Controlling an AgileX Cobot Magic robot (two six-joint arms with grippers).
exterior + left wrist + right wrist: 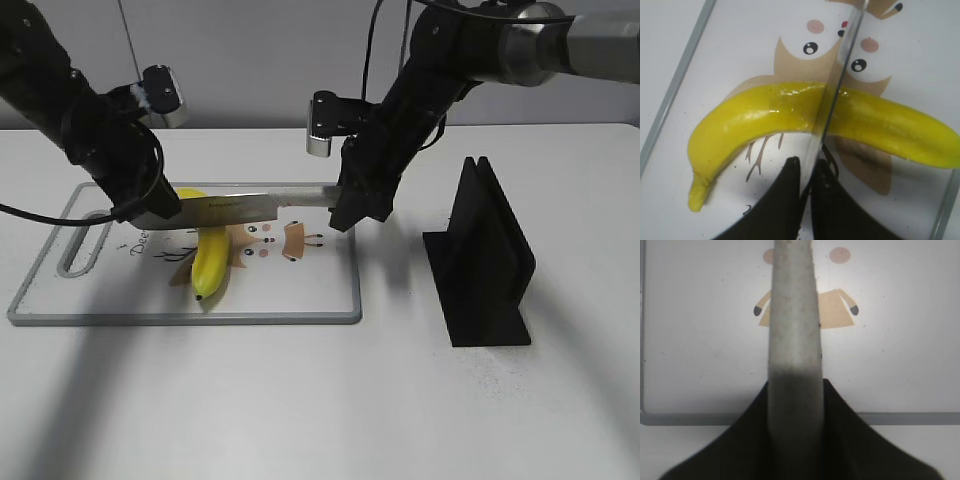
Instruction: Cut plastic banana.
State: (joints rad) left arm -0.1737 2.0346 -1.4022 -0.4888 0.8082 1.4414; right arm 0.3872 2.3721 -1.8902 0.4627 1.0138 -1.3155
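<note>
A glossy yellow curved plastic banana lies on a white grey-rimmed cutting board on the worktop; the right gripper pinches a steel knife by its pale handle, the blade spanning the fruit's middle, apparently to slice; the left gripper, pressed together around the blade's tip end, seemingly steadies it.

This looks like a robotics lab or test bench, not a home kitchen. A bare white table stands against a plain grey wall, with cables hanging down at 12 o'clock. Two black robot arms reach in from 10 and 1 o'clock, each with a small camera mounted at the wrist. The props are staged: a cartoon-printed cutting board at 9 o'clock, a toy plastic banana, and a black knife stand at 3 o'clock.
</note>
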